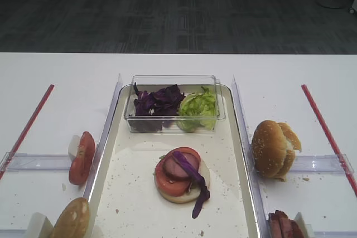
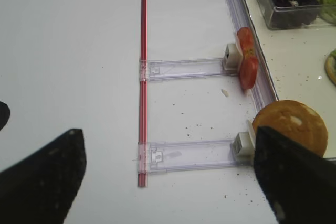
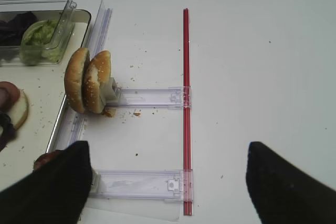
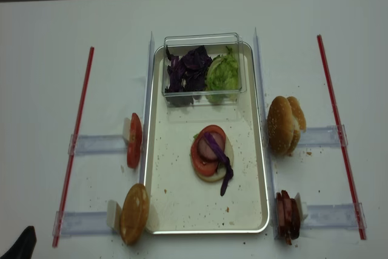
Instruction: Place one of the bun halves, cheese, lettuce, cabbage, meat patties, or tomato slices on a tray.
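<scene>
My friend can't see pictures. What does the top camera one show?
A cream tray holds a half-built burger: bun half, tomato slice, meat patty and purple cabbage strip. More ingredients wait beside it.

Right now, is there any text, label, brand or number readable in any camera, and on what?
None readable in any view.
Tray: no lettering.
Clear box: no label.
Clear rail holders: no markings that can be made out.
Red strips: plain.
</scene>
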Robot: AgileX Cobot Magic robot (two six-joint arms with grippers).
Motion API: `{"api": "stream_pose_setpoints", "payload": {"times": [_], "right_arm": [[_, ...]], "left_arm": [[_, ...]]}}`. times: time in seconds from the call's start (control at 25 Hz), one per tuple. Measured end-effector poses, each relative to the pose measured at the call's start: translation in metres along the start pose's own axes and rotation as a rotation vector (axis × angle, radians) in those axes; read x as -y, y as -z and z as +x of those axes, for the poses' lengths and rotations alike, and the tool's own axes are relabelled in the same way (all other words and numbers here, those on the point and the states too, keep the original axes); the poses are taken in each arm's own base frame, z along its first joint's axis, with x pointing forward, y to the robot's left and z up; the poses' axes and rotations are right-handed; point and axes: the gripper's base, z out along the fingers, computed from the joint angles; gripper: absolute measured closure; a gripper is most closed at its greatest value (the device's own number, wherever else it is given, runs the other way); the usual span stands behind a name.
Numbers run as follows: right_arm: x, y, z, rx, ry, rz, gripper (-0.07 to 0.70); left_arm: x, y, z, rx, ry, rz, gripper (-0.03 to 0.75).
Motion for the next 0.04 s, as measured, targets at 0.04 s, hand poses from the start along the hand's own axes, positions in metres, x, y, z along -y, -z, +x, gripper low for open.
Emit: {"api": "stream_pose_setpoints", "payload": {"times": [0.04], "right_arm": [[0.0,0.0,0.0,0.0,0.0,0.0,0.016]], "left_arm": [[0.0,0.0,0.0,0.0,0.0,0.0,0.118]]}}
